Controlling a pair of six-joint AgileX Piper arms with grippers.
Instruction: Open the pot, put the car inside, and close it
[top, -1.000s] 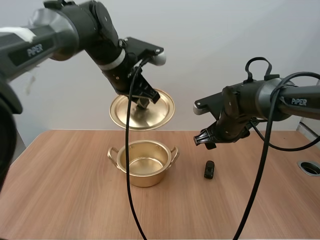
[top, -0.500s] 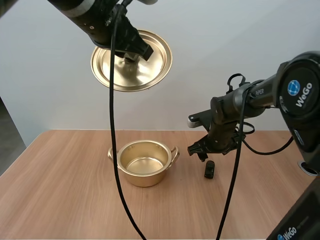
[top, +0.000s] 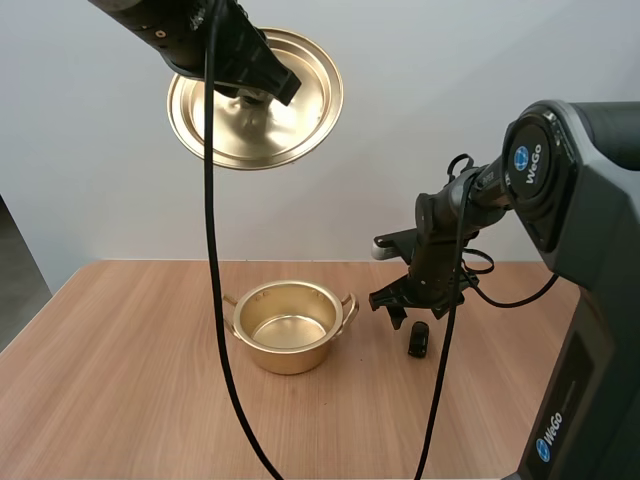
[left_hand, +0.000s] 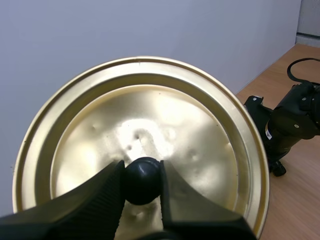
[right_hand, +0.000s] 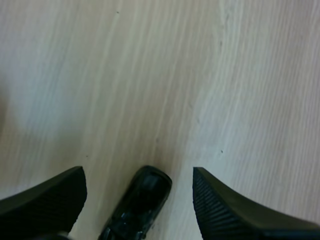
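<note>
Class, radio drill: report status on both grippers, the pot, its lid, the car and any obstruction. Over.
Left gripper shut on lid, held high above open pot. Right gripper open, straddling car on table. Nothing blocks the pot.

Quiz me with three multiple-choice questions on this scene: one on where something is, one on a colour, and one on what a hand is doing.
1. Where is the small black toy car?
A) on the wooden table, beside the shiny golden metal pot
B) inside that pot
C) on the floor

2. What colour is the knob of the round golden lid that the left hand holds in the air?
A) red
B) black
C) gold

3. How is the right hand?
A) shut on the car
B) shut on nothing
C) open, just above the car

Answers:
1 A: the car lies on the wood to the right of the pot.
2 B: a black ball is pinched between the left hand's fingers.
3 C: its fingers stand apart, with the car on the table below the gap.
</note>
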